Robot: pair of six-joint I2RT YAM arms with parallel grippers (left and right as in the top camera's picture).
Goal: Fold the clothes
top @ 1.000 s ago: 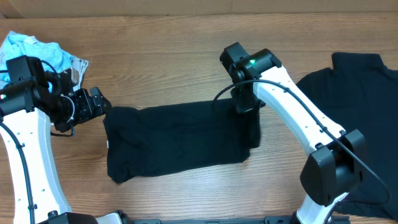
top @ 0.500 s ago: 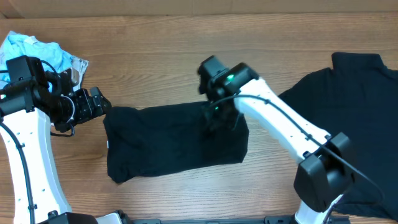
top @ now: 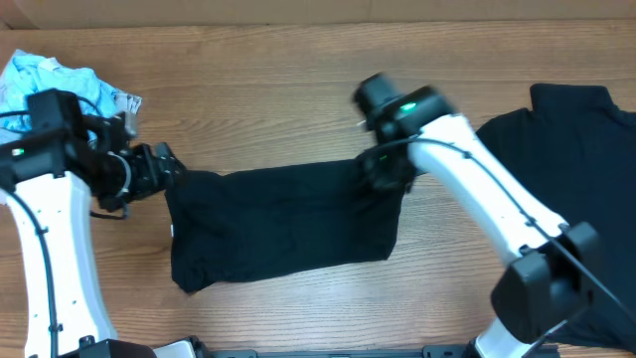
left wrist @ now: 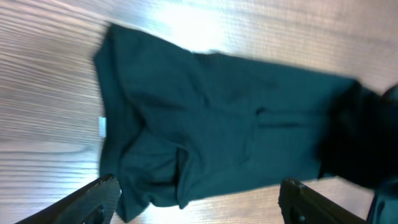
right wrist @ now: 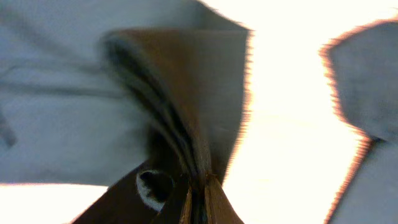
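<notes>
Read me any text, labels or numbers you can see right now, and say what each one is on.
No text can be read in any view.
White tag at one edge of the folded black T-shirt: too small and blurred to read.

- Wooden desk (top: 278, 109), with the grain running left to right.
- Crumpled light-blue cloth (top: 50, 75) bunched at the desk's far left corner, with a patterned bit at its edge.
</notes>
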